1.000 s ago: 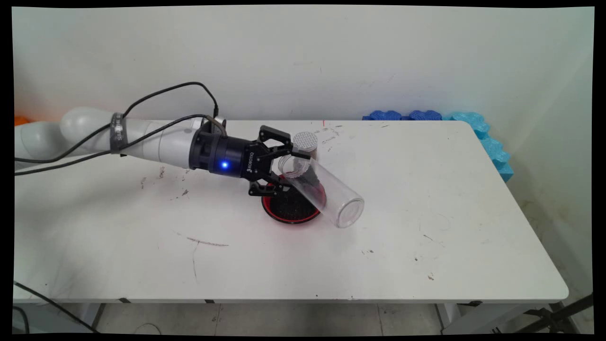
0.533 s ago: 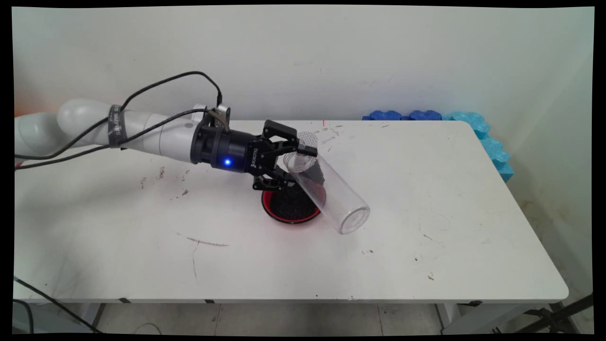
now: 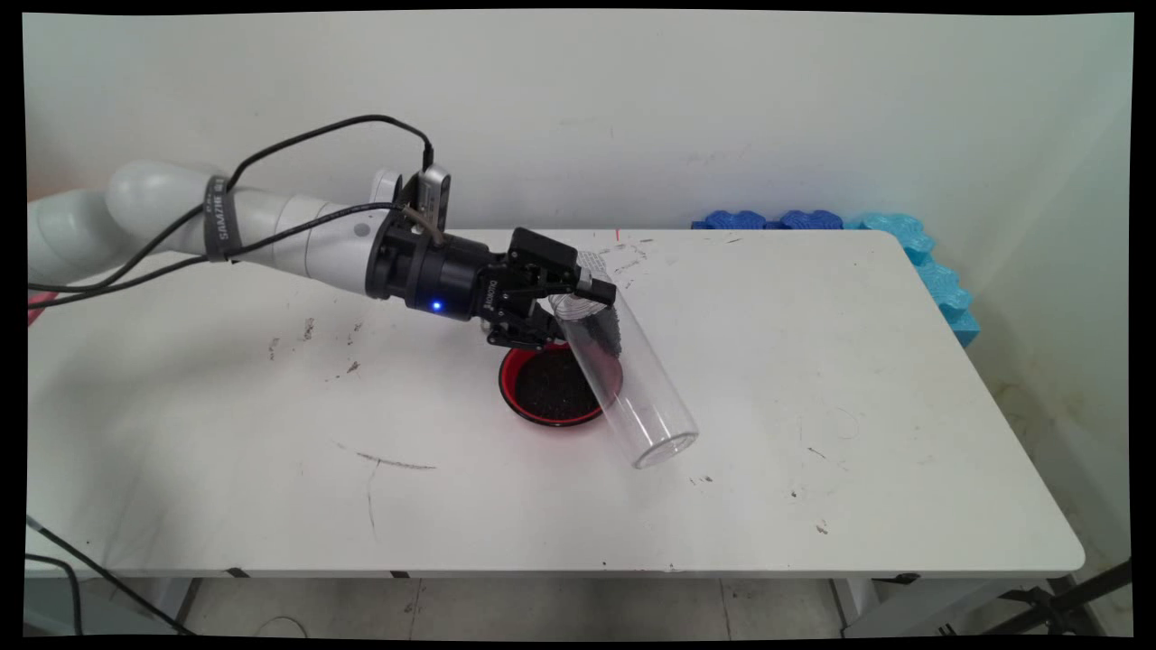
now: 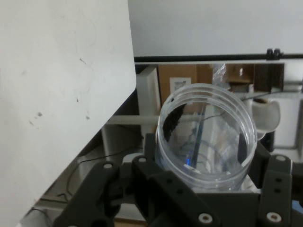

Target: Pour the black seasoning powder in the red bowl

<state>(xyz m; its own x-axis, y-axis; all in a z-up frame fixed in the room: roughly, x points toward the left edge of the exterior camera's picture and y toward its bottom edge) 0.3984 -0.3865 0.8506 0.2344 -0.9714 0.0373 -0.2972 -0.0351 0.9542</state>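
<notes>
My gripper [image 3: 582, 314] is shut on a clear plastic jar [image 3: 637, 397] near its upper end. The jar slants down to the right, and its lower end hangs well above the table beside a red bowl [image 3: 542, 397]. The bowl holds black grains and lies under the gripper and the jar. Dark grains cling inside the jar near the fingers. In the hand view the jar's round rim [image 4: 206, 94] stands between the two fingers [image 4: 147, 163], with black specks on its inner wall. A silvery mesh-topped thing [image 3: 591, 261] peeks out behind the gripper, mostly hidden.
The white table [image 3: 813, 379] is scuffed, with dark marks at the left and front. Blue foam pieces [image 3: 939, 280] line its far right corner and right edge. Black cables hang from the arm at the left.
The wrist has risen a little and turned. The jar's lower end has swung from down-right towards the front, so the jar hangs steeper. More of the red bowl shows.
</notes>
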